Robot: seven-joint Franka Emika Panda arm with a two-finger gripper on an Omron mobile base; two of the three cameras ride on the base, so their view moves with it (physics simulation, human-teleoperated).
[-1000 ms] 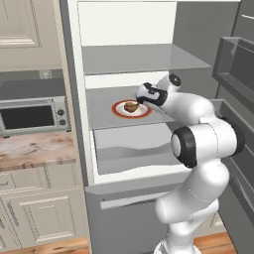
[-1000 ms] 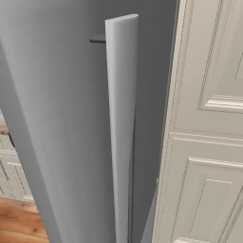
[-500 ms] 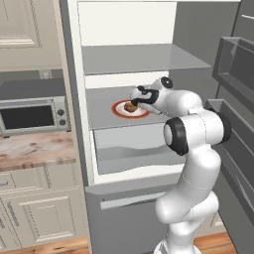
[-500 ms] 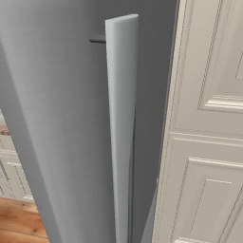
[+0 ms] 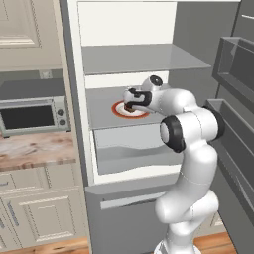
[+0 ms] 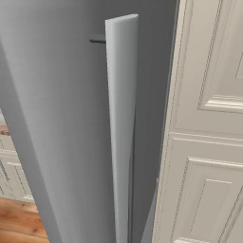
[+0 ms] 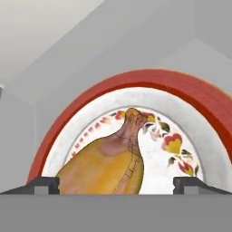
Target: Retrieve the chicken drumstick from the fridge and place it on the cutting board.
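Fridge: you see it open in the left base view, white inside, with grey shelves and a translucent drawer below the plate shelf. Its door stands swung out on the right, bins facing in.
Fridge door, right base view: the grey door panel and its long upright handle stand close to your camera, with cream cabinet panelling just beside them on the right.
Arm: it rises from the lower right of the left base view, bends at the dark elbow joint and reaches left into the fridge at the middle shelf.
Desk: pinkish marbled top left of the fridge, with a microwave standing on it at the back.
Plate: white with a red-orange rim and a small flower pattern, resting on the middle shelf of the fridge.
Tool: it sits low over the plate. In the hand view you see the two dark fingertips spread wide, one on each side of the drumstick, with a gap to the meat only on the right. Record it as open, nothing gripped.
Chicken drumstick: golden-brown, lying on the plate between the tips, thin bone end pointing away from the hand.
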